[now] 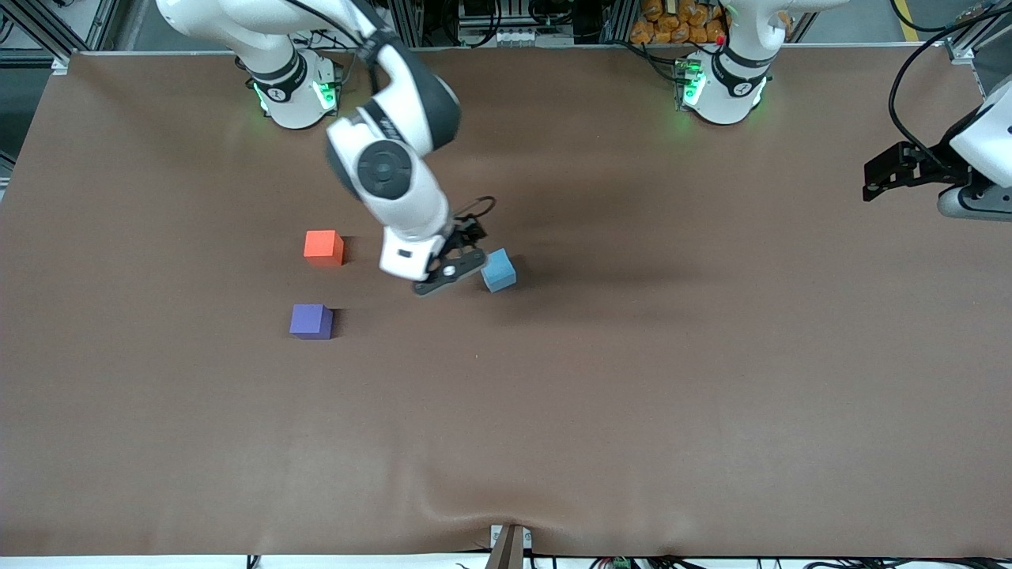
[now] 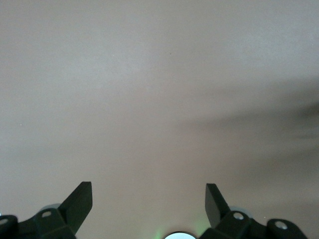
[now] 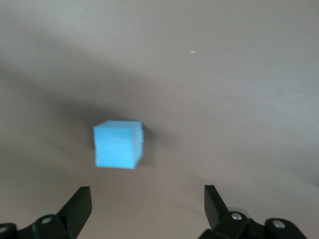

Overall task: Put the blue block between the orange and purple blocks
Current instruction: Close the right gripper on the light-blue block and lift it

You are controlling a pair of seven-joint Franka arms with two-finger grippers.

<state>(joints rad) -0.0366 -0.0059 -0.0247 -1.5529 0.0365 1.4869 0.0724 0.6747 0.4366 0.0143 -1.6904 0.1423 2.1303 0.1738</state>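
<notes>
The sky-blue block [image 1: 498, 269] rests on the brown table near its middle. My right gripper [image 1: 465, 262] hangs high above the table near it, toward the right arm's end, open and empty. In the right wrist view the blue block [image 3: 117, 144] lies just ahead of the open right gripper [image 3: 147, 198], not between the fingers. The orange block [image 1: 323, 246] and the purple block [image 1: 311, 321] sit apart toward the right arm's end, the purple one nearer the front camera. My left gripper [image 1: 889, 172] waits at the left arm's end, open and empty, and its wrist view [image 2: 148, 195] shows only bare table.
The brown table cover [image 1: 632, 395] has a wrinkle at its front edge [image 1: 474, 506]. A gap of about one block's width lies between the orange and purple blocks. The arm bases stand along the table's back edge.
</notes>
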